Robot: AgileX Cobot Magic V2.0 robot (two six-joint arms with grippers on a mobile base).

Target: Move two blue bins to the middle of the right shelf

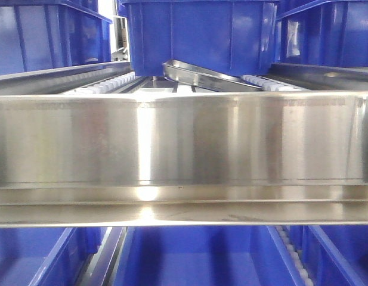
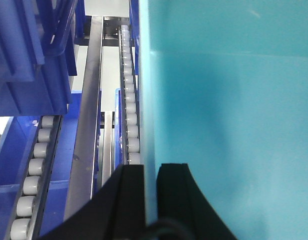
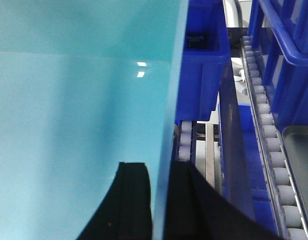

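Down at the bottom of the left wrist cam, my left gripper (image 2: 151,170) has its black jaws pinched to a narrow gap. The thin wall of the smooth-walled blue plastic bin (image 2: 233,125) is sandwiched between them, one finger on each side (the plastic reads almost teal this close). Same deal on the right wrist cam: the right gripper (image 3: 158,167) is clamped over the other side wall of the blue plastic bin (image 3: 79,100), one finger inside and one outside. The left cam shows a row of white plastic rollers (image 2: 130,115) running just beside the gripped wall, then a long stainless steel rail (image 2: 89,125) a bit further out. The right cam adds a second dark blue bin (image 3: 203,60) sitting just past the gripped wall, so room on that side is tight. The front cam is mostly a wide brushed-steel shelf beam (image 1: 184,137). Behind the beam there's a big blue tub (image 1: 198,36) on the roller lane, with a shallow steel tray (image 1: 207,74) tilted in front of it. I can't tell if that tub is the one I'm holding.
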